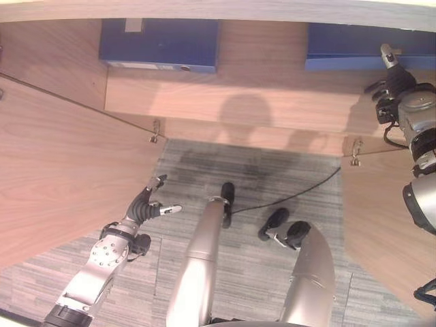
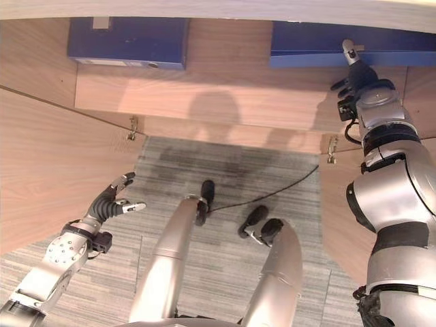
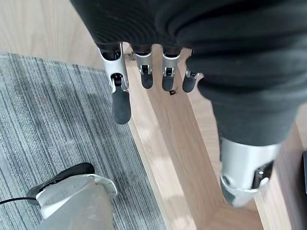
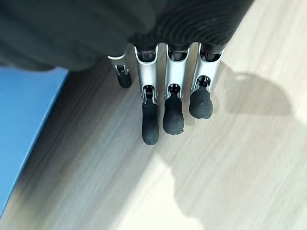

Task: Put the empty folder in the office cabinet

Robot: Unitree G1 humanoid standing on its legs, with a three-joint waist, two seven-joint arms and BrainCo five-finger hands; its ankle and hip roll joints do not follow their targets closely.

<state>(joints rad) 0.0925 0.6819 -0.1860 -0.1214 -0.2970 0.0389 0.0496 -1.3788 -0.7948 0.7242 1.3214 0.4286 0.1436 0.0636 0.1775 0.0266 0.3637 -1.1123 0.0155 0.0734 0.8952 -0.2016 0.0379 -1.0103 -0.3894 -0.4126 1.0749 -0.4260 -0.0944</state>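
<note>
Inside the wooden cabinet [image 1: 259, 102], two blue folders [image 1: 160, 44]; right hand [image 2: 357, 78] beside one, fingers apparently relaxed.

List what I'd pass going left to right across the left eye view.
Left cabinet door → left hand → left blue folder → right blue folder → right hand.

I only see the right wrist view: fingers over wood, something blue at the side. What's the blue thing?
Observer: A blue folder lying on the cabinet shelf; the right robot hand is beside it.
Operator: Is there just one?
Observer: No, a second blue folder lies further left on that shelf.
Operator: Where's my other hand?
Observer: The left robot hand hangs low by the open left door, holding nothing.
</note>
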